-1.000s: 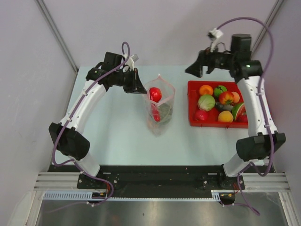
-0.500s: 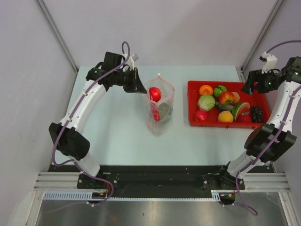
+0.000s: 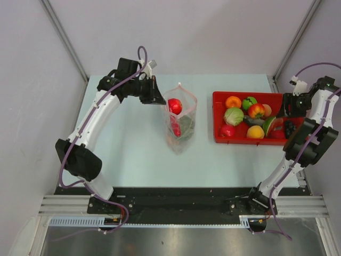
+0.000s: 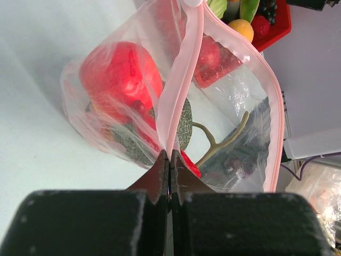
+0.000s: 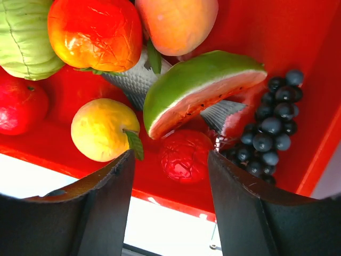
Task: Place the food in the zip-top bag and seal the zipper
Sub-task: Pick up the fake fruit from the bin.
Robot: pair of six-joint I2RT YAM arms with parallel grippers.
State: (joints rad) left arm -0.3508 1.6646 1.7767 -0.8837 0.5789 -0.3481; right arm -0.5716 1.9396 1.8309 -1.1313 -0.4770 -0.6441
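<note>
While our left end effector [image 4: 169, 162] clamps the upright bag [image 4: 234, 96] and our right end effector [image 5: 169, 160] hangs spread over the red fruit [image 5: 186, 154] in the tray [image 5: 234, 26], we risk snagging the melon slice [image 5: 197, 85] just beside it.

clear crinkly plastic bag [image 4: 234, 96], glossy toy fruit [image 5: 96, 32], shiny red tray [image 5: 314, 32]

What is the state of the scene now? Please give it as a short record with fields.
left gripper: shut on the zipper of the zip-top bag
right gripper: open, over the strawberry in the red tray
bag mouth: open, unsealed
in bag: red pepper and more
in tray: watermelon slice, grapes, others
</note>
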